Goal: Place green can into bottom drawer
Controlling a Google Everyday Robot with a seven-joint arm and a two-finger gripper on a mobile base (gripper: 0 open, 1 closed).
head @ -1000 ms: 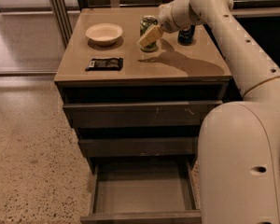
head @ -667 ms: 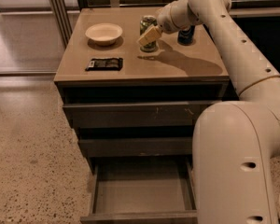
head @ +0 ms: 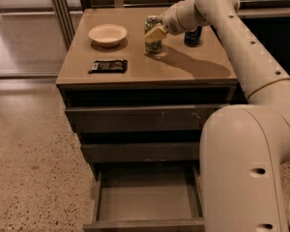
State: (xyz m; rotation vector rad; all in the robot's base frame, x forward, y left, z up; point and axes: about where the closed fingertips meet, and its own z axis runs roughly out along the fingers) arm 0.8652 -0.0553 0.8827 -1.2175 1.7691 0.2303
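The green can point(head: 152, 41) stands upright on the cabinet top point(head: 183, 66), towards the back middle. My gripper point(head: 157, 30) is at the can's upper part, reaching in from the right, and covers part of its side. The can's base still rests on the cabinet top. The bottom drawer point(head: 145, 197) is pulled out below, with a bare floor and nothing in it. The two drawers above it are pushed in.
A white bowl point(head: 108, 34) sits at the back left of the top and a black packet point(head: 108, 65) lies near its front left. A blue can point(head: 192, 36) stands just right of my gripper. My arm's large body point(head: 246, 168) covers the right foreground.
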